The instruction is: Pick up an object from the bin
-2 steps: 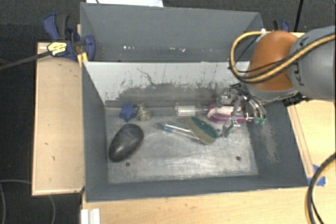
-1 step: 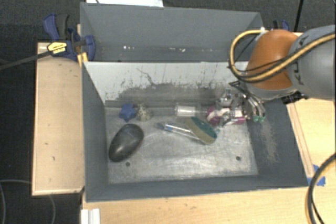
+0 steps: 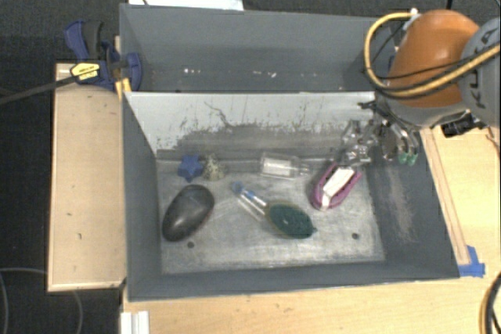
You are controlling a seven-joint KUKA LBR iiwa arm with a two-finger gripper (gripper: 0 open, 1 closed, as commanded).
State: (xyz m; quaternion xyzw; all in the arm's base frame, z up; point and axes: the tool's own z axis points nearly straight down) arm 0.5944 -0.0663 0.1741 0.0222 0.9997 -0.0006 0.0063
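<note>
One gripper [image 3: 360, 149], by bin's right wall [image 3: 409, 203] — purple-white object [image 3: 335, 188] beside

Front floor strip [image 3: 235, 253] bare; green oval object [image 3: 291, 221] behind.

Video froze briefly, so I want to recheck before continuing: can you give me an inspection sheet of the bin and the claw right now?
Surface: bin floor, grey metal, scuffed.
Job's things: purple and white gadget, right of centre, lying tilted, its upper end just under the claw.
Clutter: dark oval stone at left; green-headed brush in the middle; clear vial and small blue piece along the back.
Claw: claw low at back right, over the gadget's upper end.
Cables: yellow cable looped round the arm's orange cover.
Surroundings: wooden board with blue clamp at left, white sheet behind the bin.
</note>
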